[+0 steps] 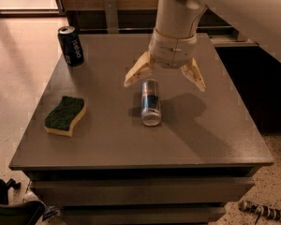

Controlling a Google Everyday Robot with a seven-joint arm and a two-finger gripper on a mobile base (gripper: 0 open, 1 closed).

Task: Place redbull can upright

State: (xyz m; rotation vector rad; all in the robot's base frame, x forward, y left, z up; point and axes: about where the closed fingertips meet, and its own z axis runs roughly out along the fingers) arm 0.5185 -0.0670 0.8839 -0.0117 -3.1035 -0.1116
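The redbull can lies on its side near the middle of the grey table, its shiny silver top facing the front edge. My gripper hangs above the can's far end, fingers spread wide open, one fingertip to the can's left and the other to its right. Nothing is held. The gripper's shadow falls on the table to the right of the can.
A dark blue Pepsi can stands upright at the table's far left corner. A green and yellow sponge lies on the left side. A dark cabinet and counter lie behind and to the right of the table.
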